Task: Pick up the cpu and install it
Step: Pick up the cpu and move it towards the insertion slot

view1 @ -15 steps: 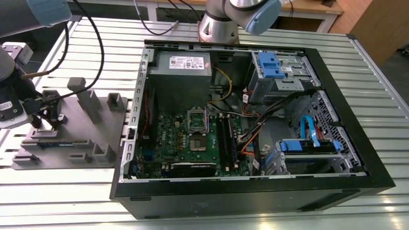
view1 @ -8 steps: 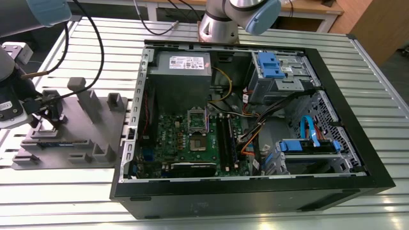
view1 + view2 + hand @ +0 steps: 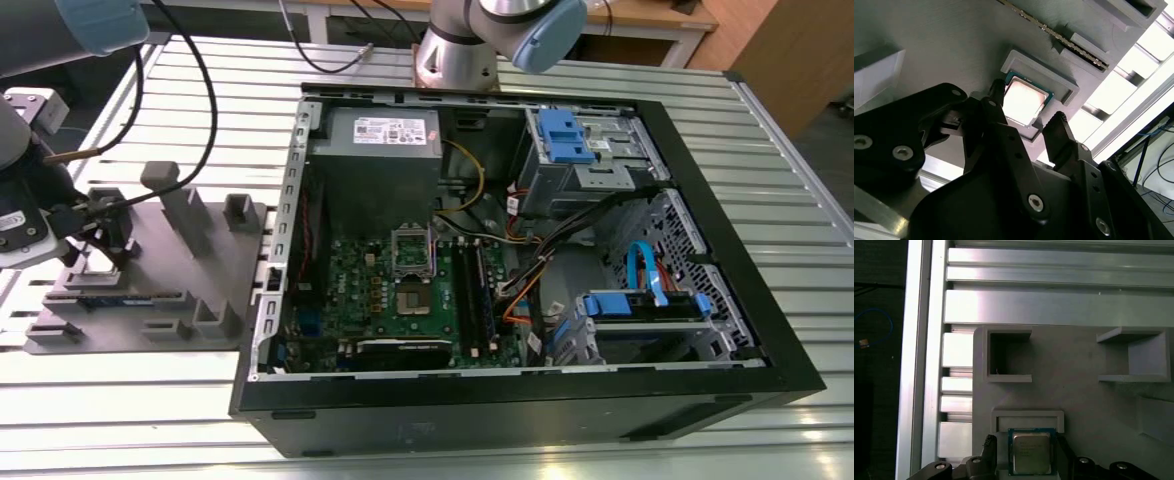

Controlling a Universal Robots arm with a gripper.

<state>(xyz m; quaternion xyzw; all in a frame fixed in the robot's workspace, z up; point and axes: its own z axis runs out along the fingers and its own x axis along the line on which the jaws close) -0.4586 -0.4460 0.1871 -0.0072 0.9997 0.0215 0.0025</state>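
My gripper stands spread, one black finger just off each side of the cpu. It lies flat directly between them (square, so no long axis), silver lid bright, in a shallow pocket of the matte grey holder on the ribbed aluminium table.

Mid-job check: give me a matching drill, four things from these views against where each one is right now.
Things:
A. cpu
B. gripper
C. computer case
D. grey holder

Places:
1. lies open on the slatted table
2. sits flat in a recess of the grey holder
3. poised right at the cpu
4. beside the case, at the exterior view's left

Pairs: A-2, B-3, C-1, D-4
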